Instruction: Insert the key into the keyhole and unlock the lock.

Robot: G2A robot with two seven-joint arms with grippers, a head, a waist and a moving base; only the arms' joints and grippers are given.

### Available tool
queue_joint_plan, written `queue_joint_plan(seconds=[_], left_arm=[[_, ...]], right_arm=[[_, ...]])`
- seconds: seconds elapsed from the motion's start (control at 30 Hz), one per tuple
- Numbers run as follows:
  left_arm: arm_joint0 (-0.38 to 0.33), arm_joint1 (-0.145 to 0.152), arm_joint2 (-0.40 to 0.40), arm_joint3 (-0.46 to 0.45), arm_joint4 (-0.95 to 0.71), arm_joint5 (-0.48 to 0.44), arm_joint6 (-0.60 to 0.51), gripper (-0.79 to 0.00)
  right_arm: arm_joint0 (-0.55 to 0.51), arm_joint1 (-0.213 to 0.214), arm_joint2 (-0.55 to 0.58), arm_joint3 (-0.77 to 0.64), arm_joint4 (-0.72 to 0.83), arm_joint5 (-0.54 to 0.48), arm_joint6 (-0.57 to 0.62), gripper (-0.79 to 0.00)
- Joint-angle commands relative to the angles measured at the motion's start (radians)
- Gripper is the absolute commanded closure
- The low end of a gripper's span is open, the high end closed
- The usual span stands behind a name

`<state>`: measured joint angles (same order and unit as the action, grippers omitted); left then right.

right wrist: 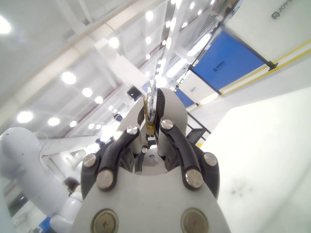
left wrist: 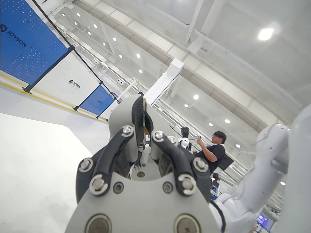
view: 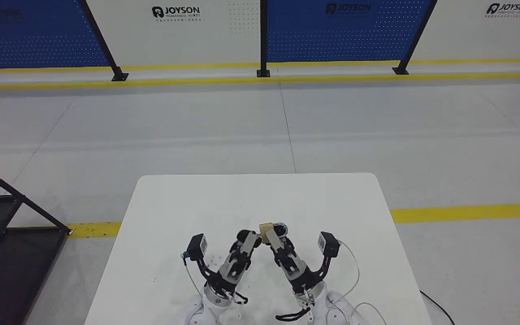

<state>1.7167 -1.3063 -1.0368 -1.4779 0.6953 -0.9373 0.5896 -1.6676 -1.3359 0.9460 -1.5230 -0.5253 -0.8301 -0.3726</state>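
Your left gripper (view: 253, 236) grips the key at lower centre. Your right gripper (view: 276, 236) pinches the brass padlock just beside it.

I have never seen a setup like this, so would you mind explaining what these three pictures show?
It is a robot with two arms working at a white table. The top view looks down from a camera above the arms. The other two pictures come from a camera on each wrist, looking past that arm's own gripper up at the ceiling. The two grippers meet over the near part of the table. The left gripper is shut on a thin brass-coloured piece, and the right gripper is shut on a gold and silver metal piece. These should be the key and the lock.
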Motion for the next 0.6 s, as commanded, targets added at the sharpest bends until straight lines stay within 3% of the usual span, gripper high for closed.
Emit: queue_joint_plan(seconds=[0.0,0.57], left_arm=[[0.001,-0.001,-0.001,-0.001,0.004,0.001,0.001,-0.357],[0.013,-0.003,-0.027,0.009,0.012,-0.016,0.006,-0.197]], right_arm=[[-0.001,0.0,0.001,-0.001,0.001,-0.001,0.0,0.0],[-0.009,0.001,0.025,-0.006,0.024,-0.011,0.02,0.0]])
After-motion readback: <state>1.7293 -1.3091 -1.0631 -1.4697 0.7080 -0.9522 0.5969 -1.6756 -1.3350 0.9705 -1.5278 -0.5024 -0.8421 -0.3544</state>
